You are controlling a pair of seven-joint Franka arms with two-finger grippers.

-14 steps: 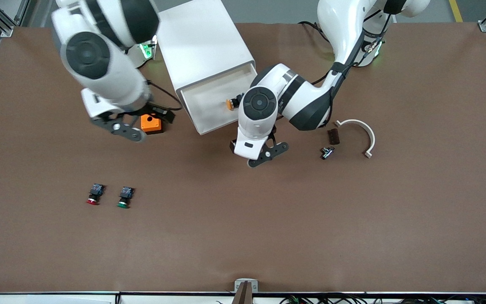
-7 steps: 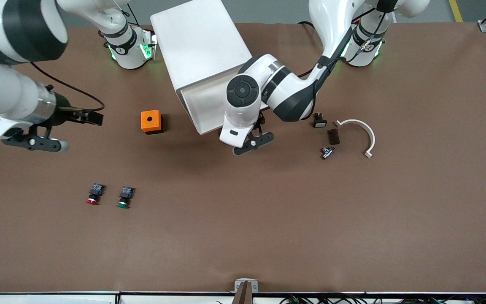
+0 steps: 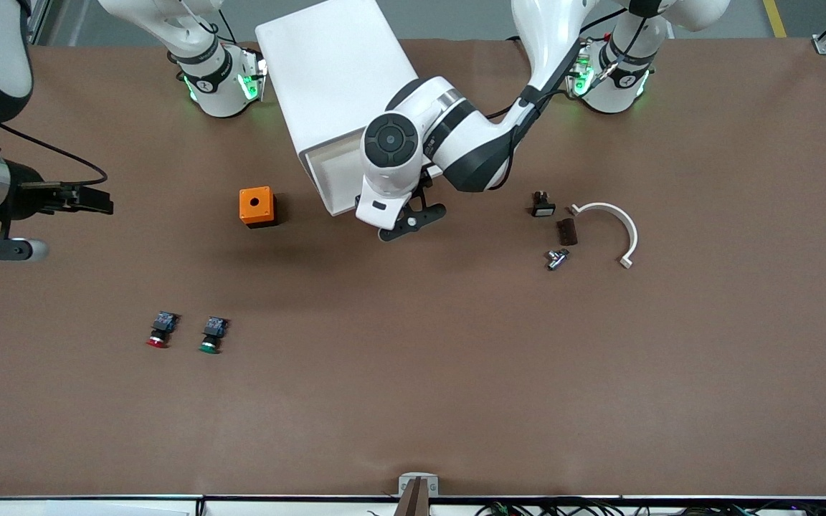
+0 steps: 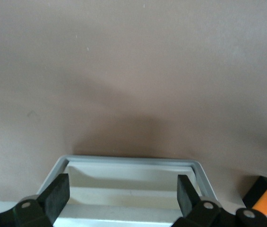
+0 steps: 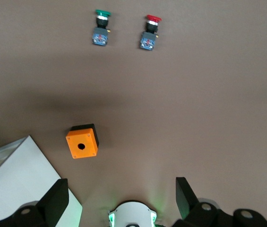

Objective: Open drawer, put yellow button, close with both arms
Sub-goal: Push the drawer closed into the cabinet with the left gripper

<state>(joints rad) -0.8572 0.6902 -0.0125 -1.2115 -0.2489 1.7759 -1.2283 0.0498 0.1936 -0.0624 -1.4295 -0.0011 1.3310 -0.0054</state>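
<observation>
The white cabinet (image 3: 334,79) stands between the two arm bases. Its top drawer (image 3: 328,179) is pulled out a short way toward the front camera. My left gripper (image 3: 407,218) is open and sits low at the drawer's front. In the left wrist view the drawer's rim (image 4: 131,161) lies between the left gripper's (image 4: 124,189) spread fingers, and nothing is held. The yellow button is hidden; the left arm covers most of the drawer. My right gripper (image 3: 73,205) is open and empty, up over the right arm's end of the table; it also shows in the right wrist view (image 5: 119,196).
An orange box (image 3: 257,206) sits beside the drawer toward the right arm's end. A red button (image 3: 160,331) and a green button (image 3: 211,335) lie nearer the front camera. A white curved piece (image 3: 617,222) and small dark parts (image 3: 566,231) lie toward the left arm's end.
The left gripper has moved toward the cabinet and the drawer has slid a little way in, hiding the yellow button. The right arm has swung out toward its end of the table.
</observation>
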